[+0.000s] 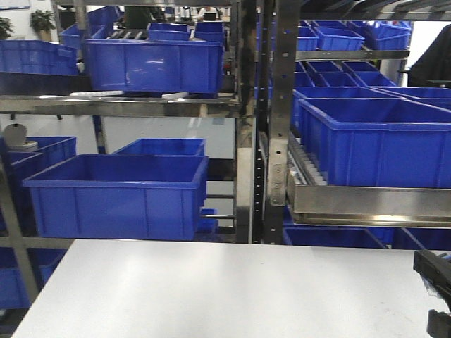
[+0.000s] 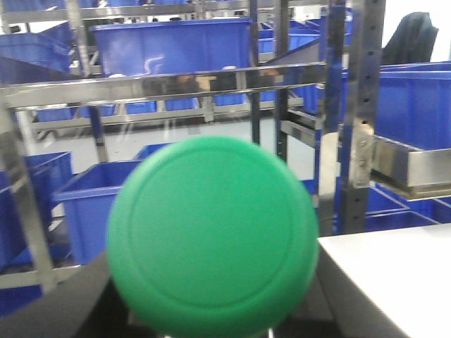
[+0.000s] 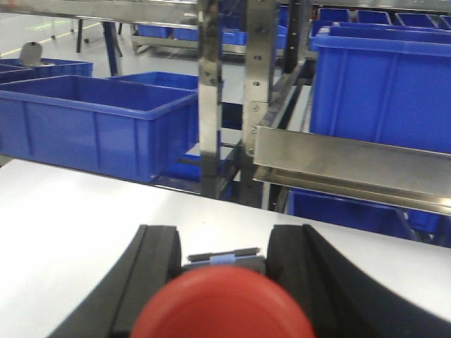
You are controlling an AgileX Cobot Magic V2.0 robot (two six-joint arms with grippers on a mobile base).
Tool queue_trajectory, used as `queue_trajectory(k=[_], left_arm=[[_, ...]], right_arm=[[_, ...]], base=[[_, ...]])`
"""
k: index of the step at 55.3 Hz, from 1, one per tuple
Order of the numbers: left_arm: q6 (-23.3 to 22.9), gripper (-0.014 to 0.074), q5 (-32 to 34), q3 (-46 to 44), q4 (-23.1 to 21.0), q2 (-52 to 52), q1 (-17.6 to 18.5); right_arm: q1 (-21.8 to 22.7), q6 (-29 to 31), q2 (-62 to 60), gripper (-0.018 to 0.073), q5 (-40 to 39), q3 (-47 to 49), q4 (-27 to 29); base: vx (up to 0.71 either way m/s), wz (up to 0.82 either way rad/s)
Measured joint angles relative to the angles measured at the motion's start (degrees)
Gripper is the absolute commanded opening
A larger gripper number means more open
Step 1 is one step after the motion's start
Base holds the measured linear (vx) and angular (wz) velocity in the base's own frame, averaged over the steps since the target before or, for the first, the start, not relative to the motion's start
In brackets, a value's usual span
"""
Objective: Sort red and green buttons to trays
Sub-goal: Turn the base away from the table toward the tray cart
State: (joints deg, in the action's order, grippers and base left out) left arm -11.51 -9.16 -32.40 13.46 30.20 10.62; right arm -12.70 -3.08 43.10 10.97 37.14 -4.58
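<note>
Round, smooth green button (image 2: 211,239) clamped in left gripper (image 2: 211,329), probably; grip hidden behind cap. Domed red button (image 3: 222,308) nipped between right gripper (image 3: 225,271)'s curved black fingers (image 3: 155,267), above matte white table (image 3: 56,232).

Front: table (image 1: 211,289); rack uprights (image 1: 244,176) just behind its far edge. Low crate (image 1: 120,193) sits back-left in the rack, high crate (image 1: 380,141) back-right on a shelf (image 1: 366,203) above table level. R gripper (image 3: 224,243) over table, R button (image 3: 222,310) betw. its fingers. L gripper (image 2: 211,329) holds L button (image 2: 211,239) left of table's edge.
</note>
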Motion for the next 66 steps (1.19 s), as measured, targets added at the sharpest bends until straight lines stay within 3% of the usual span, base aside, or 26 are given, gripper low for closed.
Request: queue_trajectory(k=[66], left_arm=[[0.0, 0.0, 0.0, 0.0, 0.0, 0.0, 0.0]], right_arm=[[0.0, 0.0, 0.0, -0.0009, 0.0, 0.0, 0.0]], base=[[-0.11, 0.5]])
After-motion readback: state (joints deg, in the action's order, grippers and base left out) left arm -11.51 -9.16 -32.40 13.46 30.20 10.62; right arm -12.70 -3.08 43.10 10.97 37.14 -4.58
